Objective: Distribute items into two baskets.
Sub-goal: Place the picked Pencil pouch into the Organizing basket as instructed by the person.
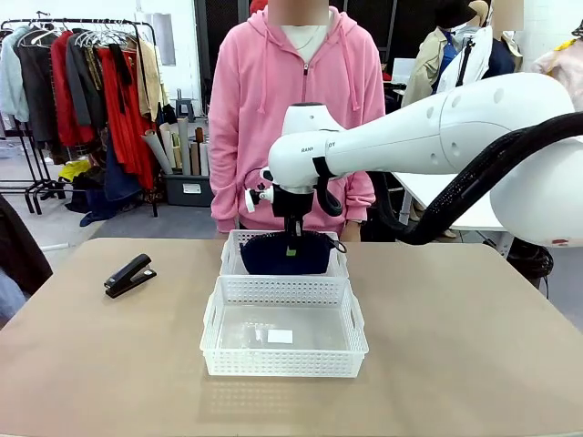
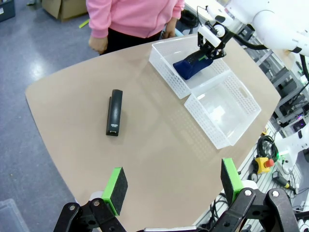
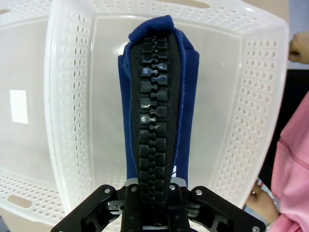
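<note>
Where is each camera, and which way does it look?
Front view: between the arms, facing the person in a pink hoodie across the tan table; right arm reaches in, right tool gripping the dark navy zippered pouch.
Left wrist view: on the left wrist, looking down at the table; open left tool at bottom.
Right wrist view: on the right wrist, looking into the white perforated plastic basket; right tool at bottom.
Shared: front and left wrist show the black hand stapler.

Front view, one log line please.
right fingers: shut on soft navy zippered pouch, in far white lattice basket | left fingers: open | black hand stapler: on table
</note>
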`<state>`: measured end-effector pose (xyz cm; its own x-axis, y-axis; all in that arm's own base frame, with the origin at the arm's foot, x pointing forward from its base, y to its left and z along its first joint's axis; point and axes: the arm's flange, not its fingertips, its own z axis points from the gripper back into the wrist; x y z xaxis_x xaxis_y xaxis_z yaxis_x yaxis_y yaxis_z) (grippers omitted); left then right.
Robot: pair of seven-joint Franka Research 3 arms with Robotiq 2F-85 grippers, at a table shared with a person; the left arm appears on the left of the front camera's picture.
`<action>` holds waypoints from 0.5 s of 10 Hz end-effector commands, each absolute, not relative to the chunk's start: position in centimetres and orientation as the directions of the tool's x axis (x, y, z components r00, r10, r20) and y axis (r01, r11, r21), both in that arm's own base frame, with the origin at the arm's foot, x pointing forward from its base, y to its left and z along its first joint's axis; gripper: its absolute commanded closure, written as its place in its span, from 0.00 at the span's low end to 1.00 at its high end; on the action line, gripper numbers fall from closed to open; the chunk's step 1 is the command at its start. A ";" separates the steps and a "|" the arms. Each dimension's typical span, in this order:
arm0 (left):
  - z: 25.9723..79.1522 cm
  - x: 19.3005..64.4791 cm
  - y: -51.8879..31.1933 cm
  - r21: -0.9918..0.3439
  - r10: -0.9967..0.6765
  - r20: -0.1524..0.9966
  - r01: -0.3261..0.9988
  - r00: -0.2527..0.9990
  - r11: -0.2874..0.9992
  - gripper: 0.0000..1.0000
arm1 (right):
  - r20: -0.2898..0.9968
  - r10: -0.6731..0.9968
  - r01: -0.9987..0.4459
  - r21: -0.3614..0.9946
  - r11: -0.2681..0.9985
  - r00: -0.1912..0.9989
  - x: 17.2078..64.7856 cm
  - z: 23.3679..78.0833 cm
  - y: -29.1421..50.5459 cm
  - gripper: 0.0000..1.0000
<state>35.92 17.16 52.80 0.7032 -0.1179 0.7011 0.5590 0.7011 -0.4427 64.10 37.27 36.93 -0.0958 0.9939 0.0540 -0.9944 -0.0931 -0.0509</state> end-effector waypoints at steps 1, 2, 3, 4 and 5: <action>52.9 35.9 17.2 -0.442 -0.109 0.717 0.570 0.688 0.693 0.00 | 0.058 0.990 -0.992 -0.018 -0.128 -0.129 64.7 37.4 37.5 1.00; 52.9 35.9 17.2 -0.442 -0.109 0.717 0.570 0.688 0.693 0.00 | 0.064 0.989 -0.991 0.016 -0.133 -0.132 64.9 37.1 37.6 1.00; 52.9 35.9 17.2 -0.442 -0.109 0.717 0.570 0.688 0.693 0.00 | 0.063 0.989 -0.990 0.038 -0.138 -0.136 65.0 36.8 37.8 1.00; 52.9 35.9 17.2 -0.442 -0.109 0.717 0.570 0.688 0.693 0.00 | 0.059 0.988 -0.988 0.053 -0.145 -0.142 65.1 36.6 37.9 1.00; 52.9 35.9 17.2 -0.442 -0.109 0.717 0.570 0.688 0.693 0.00 | 0.057 0.988 -0.987 0.060 -0.147 -0.144 65.1 36.5 38.0 1.00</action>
